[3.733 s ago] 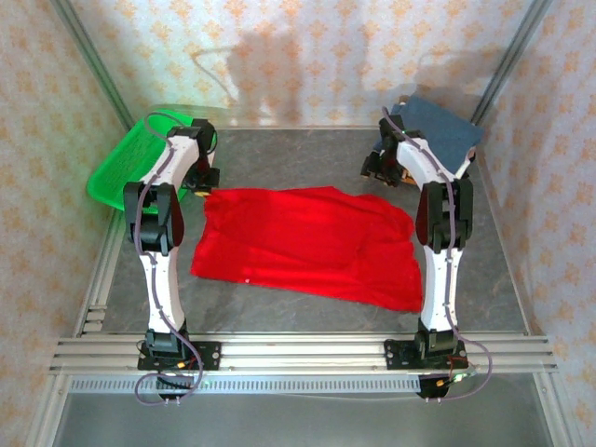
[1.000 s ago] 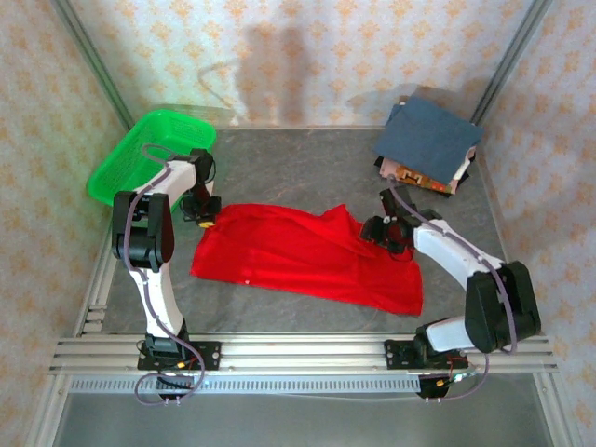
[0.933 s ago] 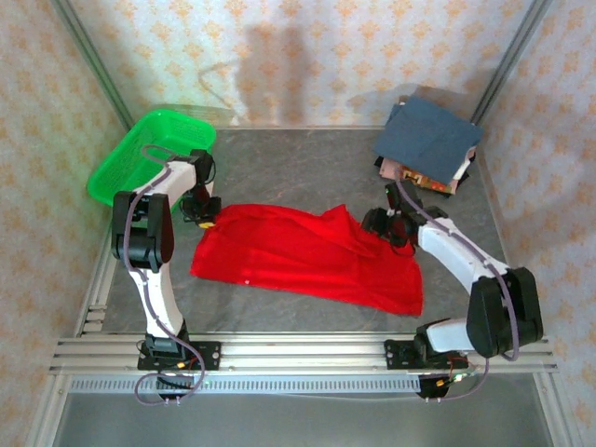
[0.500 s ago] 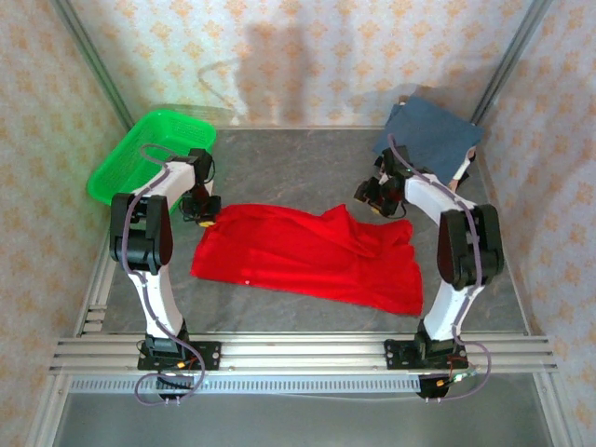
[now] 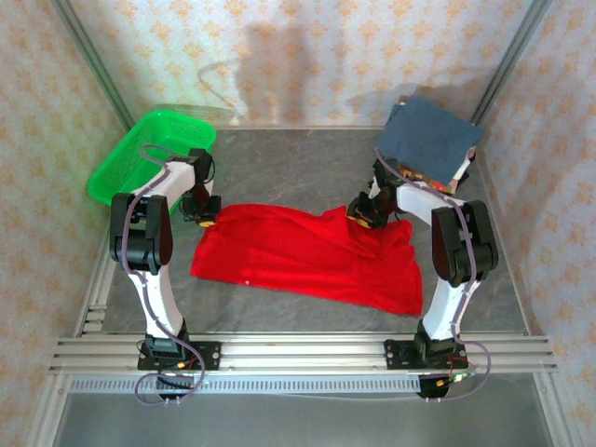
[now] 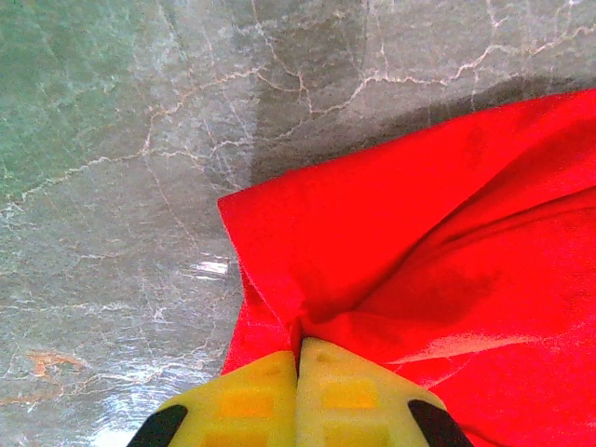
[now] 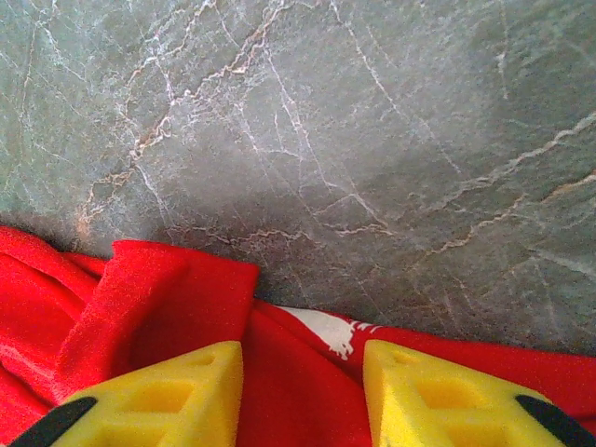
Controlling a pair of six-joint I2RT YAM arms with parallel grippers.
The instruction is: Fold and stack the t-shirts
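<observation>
Seen from above, your left gripper (image 5: 202, 216) and right gripper (image 5: 365, 214) meet the red t-shirt's (image 5: 307, 256) far edge. Left wrist: jaws clamped together on a red fold, cloth spreading ahead and right. Right wrist: jaws spread wide, red hem between them.

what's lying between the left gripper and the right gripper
The red t-shirt: in the top external view its far edge runs from the left gripper, shut on one corner, across to the open right gripper.
</observation>
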